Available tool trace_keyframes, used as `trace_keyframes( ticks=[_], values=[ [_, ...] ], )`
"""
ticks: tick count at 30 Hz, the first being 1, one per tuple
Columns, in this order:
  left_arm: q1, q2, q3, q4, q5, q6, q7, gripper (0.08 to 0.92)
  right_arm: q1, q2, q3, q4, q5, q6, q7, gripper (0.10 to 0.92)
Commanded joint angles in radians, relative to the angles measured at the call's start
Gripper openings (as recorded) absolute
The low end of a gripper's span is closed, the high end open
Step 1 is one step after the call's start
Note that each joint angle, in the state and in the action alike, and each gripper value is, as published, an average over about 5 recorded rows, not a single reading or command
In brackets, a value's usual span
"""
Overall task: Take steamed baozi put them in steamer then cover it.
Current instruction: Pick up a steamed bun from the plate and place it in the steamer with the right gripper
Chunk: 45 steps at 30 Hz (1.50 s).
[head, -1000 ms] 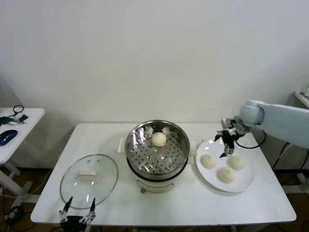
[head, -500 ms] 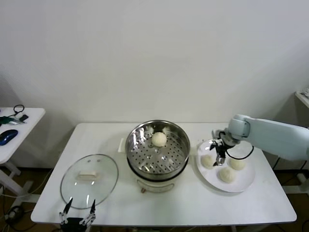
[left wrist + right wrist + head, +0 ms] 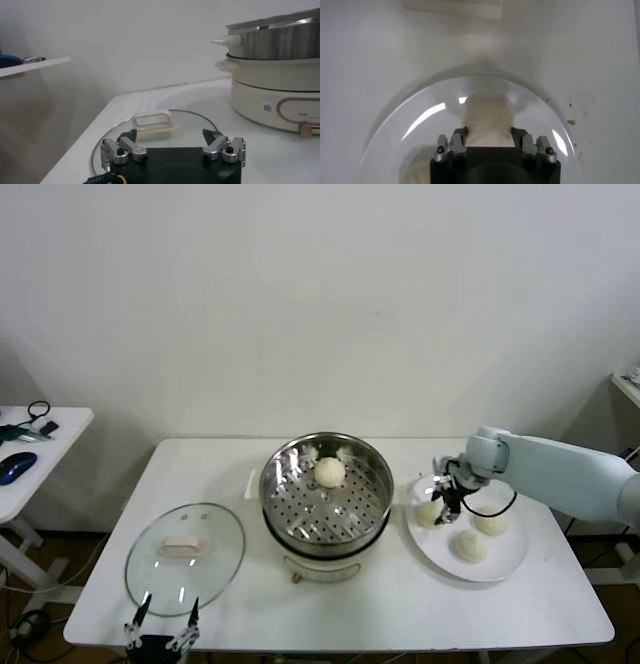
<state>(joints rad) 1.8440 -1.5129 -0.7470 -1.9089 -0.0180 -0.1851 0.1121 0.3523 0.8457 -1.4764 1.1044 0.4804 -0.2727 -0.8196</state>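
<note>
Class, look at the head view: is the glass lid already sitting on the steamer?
No: the glass lid lies flat on the table beside the open steamer.

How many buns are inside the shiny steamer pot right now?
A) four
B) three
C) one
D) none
C: a single bun sits on the perforated floor of the steamer, while three more are over on the white plate.

Four baozi: one (image 3: 329,472) in steamer (image 3: 326,536), three on plate (image 3: 505,566); one steamer; one cover (image 3: 184,556); one plate.
</note>
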Motion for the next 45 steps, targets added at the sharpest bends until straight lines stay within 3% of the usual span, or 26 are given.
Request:
trace_keyframes(
  ticks=[1, 12, 18, 23, 35, 45],
  values=[
    [0.002, 0.000, -0.001, -0.005, 0.005, -0.003, -0.001, 0.823, 0.102, -0.015, -0.024, 0.014, 0.003, 0.021, -0.047, 0.572],
    [-0.006, 0.004, 0.012, -0.010, 0.014, 0.002, 0.001, 0.823, 0.717, 0.033, -0.298, 0.178, 0.264, 0.024, -0.156, 0.586],
    [-0.008, 0.004, 0.024, -0.017, 0.019, 0.003, 0.001, 0.823, 0.772, 0.117, -0.198, 0.418, 0.441, -0.104, -0.034, 0.602],
    [-0.003, 0.002, 0.026, -0.023, 0.020, 0.000, -0.001, 0.823, 0.663, 0.228, -0.114, 0.501, 0.509, -0.191, 0.068, 0.644],
    [0.015, -0.005, 0.018, -0.034, 0.026, -0.004, -0.005, 0.823, 0.388, 0.461, -0.070, 0.276, 0.450, -0.226, 0.143, 0.653],
    [0.022, -0.011, 0.021, -0.030, 0.032, -0.008, -0.006, 0.823, 0.255, 0.516, -0.064, 0.132, 0.381, -0.220, 0.148, 0.653]
  ],
)
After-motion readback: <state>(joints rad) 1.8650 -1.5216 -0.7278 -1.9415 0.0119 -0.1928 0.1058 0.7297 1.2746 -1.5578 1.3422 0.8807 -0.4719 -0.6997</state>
